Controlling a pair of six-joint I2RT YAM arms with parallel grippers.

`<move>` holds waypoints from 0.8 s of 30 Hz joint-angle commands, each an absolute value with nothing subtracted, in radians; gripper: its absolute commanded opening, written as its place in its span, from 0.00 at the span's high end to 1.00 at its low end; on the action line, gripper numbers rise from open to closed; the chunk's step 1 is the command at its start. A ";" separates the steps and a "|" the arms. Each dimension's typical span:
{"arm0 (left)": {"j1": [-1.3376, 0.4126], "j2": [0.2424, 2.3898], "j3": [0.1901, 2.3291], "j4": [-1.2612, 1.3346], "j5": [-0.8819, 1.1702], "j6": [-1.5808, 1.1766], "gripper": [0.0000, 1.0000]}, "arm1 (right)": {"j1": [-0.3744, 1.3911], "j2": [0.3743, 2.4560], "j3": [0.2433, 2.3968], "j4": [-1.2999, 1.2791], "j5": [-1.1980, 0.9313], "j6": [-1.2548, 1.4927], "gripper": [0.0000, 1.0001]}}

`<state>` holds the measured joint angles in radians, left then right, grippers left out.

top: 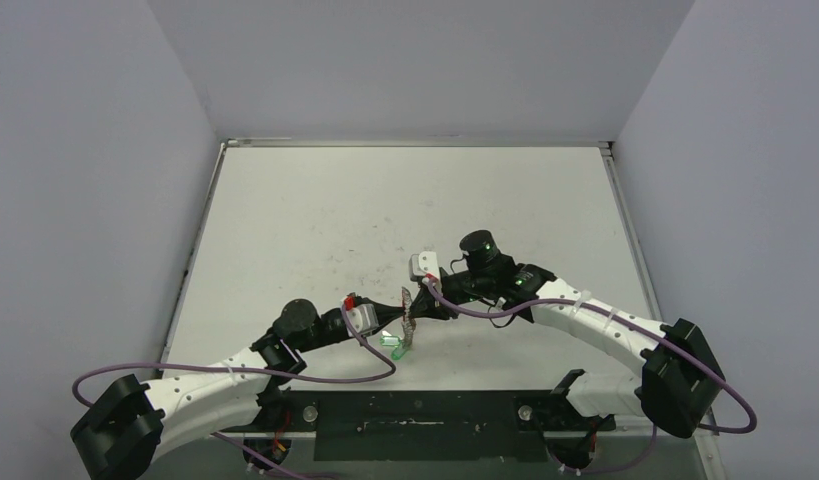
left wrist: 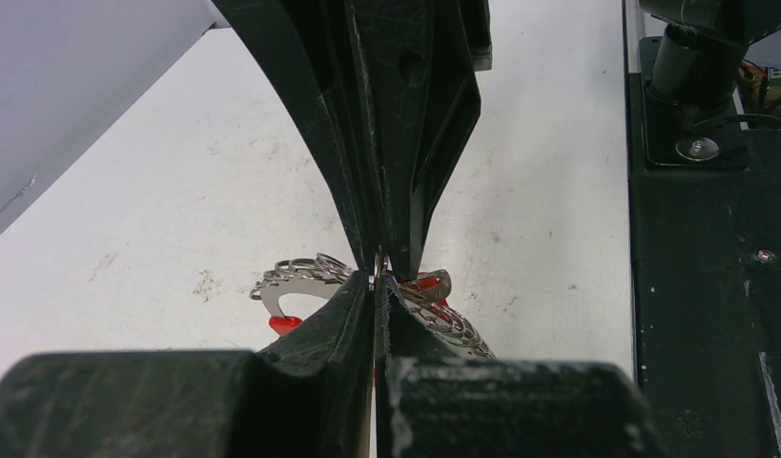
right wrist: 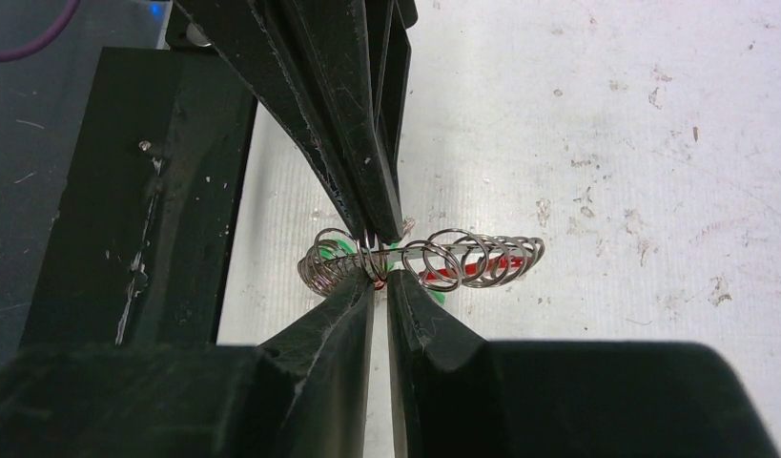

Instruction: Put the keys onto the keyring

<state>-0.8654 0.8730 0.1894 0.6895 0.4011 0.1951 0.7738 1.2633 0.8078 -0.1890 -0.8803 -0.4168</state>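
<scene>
The keyring (top: 408, 322) hangs on edge above the table between both arms, its fringe of silver loops (right wrist: 472, 253) and a red arc (right wrist: 482, 268) showing. My left gripper (left wrist: 377, 277) is shut on the ring's edge, with loops (left wrist: 291, 279) fanning out on either side. From the opposite side my right gripper (right wrist: 379, 277) is pinched on one small loop, its jaws almost together. Keys with green tags (top: 392, 343) dangle below the ring, and green (right wrist: 340, 251) shows behind the loops. Whether the red tag is among them I cannot tell.
The black base plate (top: 415, 415) runs along the near table edge in front of the ring, also seen in the left wrist view (left wrist: 710, 286) and the right wrist view (right wrist: 129, 191). Grey walls close in the white table (top: 405, 200) on three sides.
</scene>
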 commanded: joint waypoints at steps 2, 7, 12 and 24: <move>-0.870 0.861 0.209 0.751 0.408 0.191 1.00 | 0.781 1.258 0.849 -0.153 -0.945 -0.454 0.86; -0.870 0.869 0.210 0.756 0.410 0.190 1.00 | 0.787 1.249 0.847 -0.143 -0.944 -0.459 0.88; -0.870 0.871 0.207 0.763 0.409 0.191 1.00 | 0.787 1.258 0.869 -0.214 -0.931 -0.486 1.00; -0.870 0.839 0.204 0.709 0.387 0.209 0.82 | 0.788 1.317 1.033 -0.517 -0.818 -0.476 1.00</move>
